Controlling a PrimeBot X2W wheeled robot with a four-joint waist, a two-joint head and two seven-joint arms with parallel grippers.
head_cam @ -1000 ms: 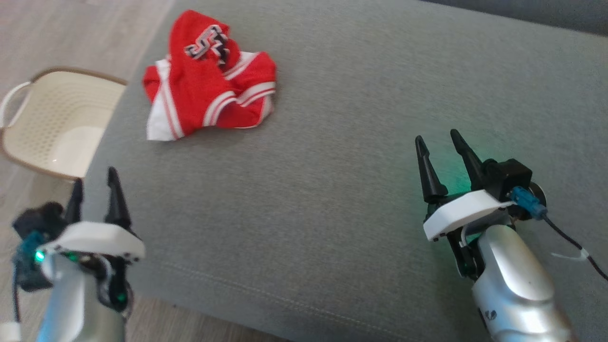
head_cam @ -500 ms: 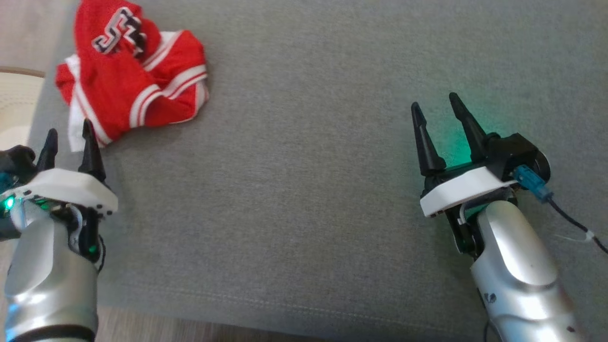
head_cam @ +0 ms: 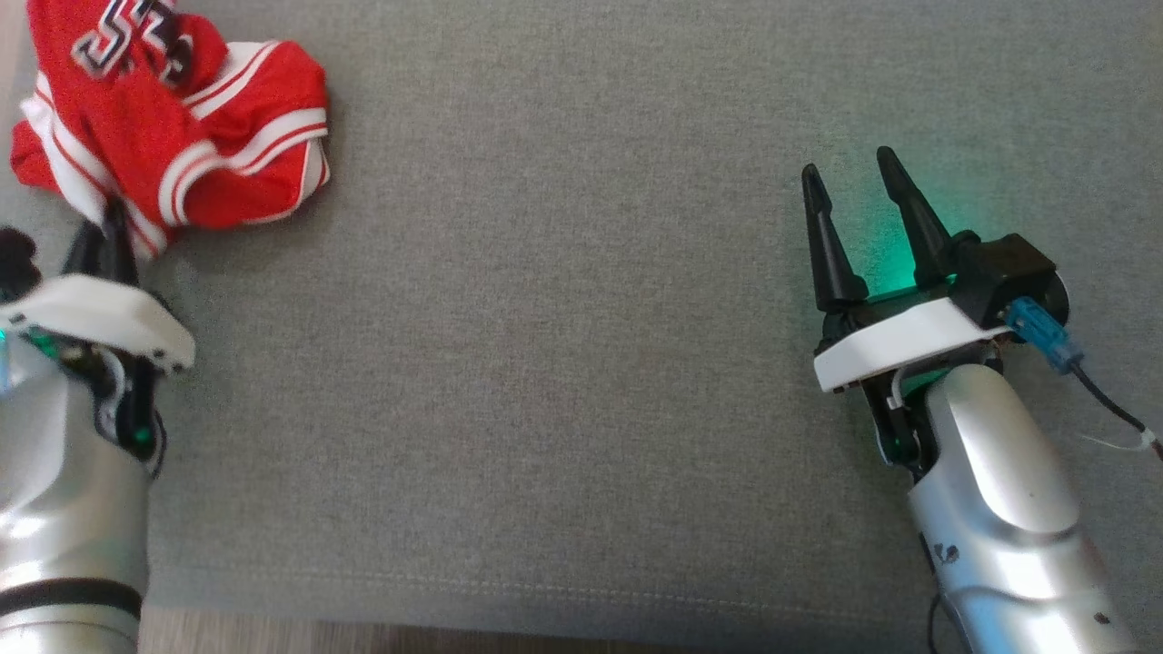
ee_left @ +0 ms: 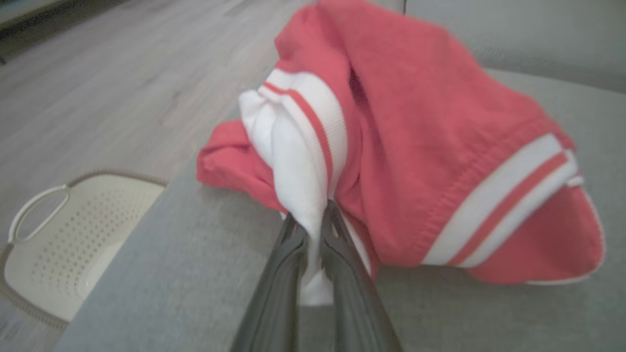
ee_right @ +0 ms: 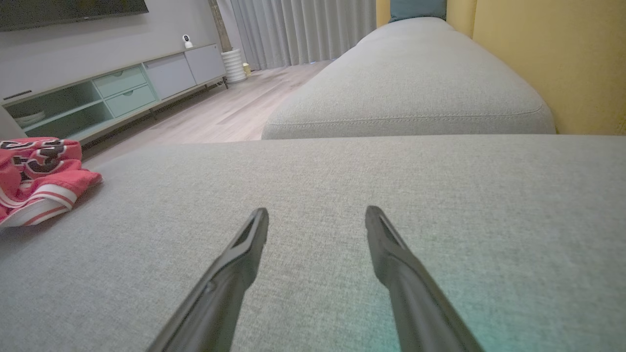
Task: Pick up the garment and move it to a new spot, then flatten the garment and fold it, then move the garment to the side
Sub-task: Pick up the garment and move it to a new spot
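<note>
The garment (head_cam: 173, 118) is a crumpled red jersey with white stripes and a dark printed number, lying at the far left of the grey couch cushion (head_cam: 563, 363). My left gripper (head_cam: 102, 227) is at its near white corner, jaws shut on that fold; the left wrist view shows the white cloth (ee_left: 298, 181) pinched between the two dark fingers at the gripper (ee_left: 313, 220). My right gripper (head_cam: 849, 182) hovers open over bare cushion far to the right, nothing between its fingers. In the right wrist view the garment (ee_right: 34, 176) lies at the left edge, well away from that gripper (ee_right: 317, 212).
A cream perforated basket (ee_left: 63, 234) stands on the wooden floor beside the cushion's left edge. Another couch section (ee_right: 406, 93) extends beyond the cushion, next to a yellow wall (ee_right: 552, 58). A low cabinet (ee_right: 112, 93) stands across the floor.
The camera swung, shifting the scene left and up in view. My left gripper advanced to the garment's near white corner and shut on it. The right gripper stayed open.
</note>
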